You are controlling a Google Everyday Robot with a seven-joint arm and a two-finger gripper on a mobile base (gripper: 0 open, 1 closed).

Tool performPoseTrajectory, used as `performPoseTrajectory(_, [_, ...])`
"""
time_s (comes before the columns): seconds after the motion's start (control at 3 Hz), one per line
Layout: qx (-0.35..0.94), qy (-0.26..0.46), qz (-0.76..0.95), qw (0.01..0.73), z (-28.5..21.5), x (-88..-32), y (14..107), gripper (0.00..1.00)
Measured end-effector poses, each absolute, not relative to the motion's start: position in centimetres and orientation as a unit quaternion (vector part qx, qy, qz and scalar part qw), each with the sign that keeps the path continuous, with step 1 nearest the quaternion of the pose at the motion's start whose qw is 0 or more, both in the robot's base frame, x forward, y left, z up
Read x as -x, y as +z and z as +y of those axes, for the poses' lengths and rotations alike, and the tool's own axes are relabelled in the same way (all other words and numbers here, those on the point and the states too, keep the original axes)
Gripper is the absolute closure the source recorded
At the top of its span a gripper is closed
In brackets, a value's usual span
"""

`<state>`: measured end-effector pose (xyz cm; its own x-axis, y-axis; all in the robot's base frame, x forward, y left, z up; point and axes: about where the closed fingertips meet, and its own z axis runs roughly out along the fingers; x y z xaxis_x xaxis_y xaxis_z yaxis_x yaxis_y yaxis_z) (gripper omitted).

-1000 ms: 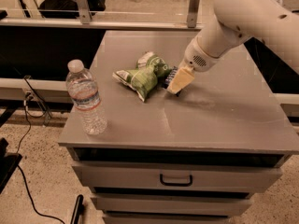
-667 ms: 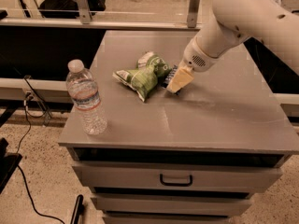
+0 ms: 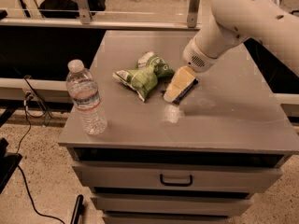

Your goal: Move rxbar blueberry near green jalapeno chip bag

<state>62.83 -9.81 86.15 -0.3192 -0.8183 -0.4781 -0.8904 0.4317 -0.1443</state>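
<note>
The green jalapeno chip bag (image 3: 145, 76), green and white with a pinched middle, lies on the grey tabletop (image 3: 224, 111) left of centre. My gripper (image 3: 176, 90) hangs from the white arm just right of the bag, with its pale fingers (image 3: 180, 82) pointing down to the table. It is open over the rxbar blueberry (image 3: 188, 90), of which only a dark navy strip shows along the fingers' right side. The bar sits on the table surface, a few centimetres from the bag's right end.
A clear plastic water bottle (image 3: 86, 99) stands near the table's front left corner. The table is a drawer cabinet with a handle (image 3: 176, 180) in front. A rail and dark gap run behind it, and cables lie on the floor at left.
My gripper has opened wider beside the chip bag. The bag and the bottle have not moved.
</note>
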Motion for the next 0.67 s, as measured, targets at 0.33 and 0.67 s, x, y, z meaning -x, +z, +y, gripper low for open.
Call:
performPoseTrajectory(0.33, [0.538, 0.072, 0.803, 0.246, -11.5, -63.1, 87.3, 0.0])
performPoseTrajectory(0.67, [0.542, 0.073, 0.8, 0.248, -15.3, -63.5, 88.8, 0.0])
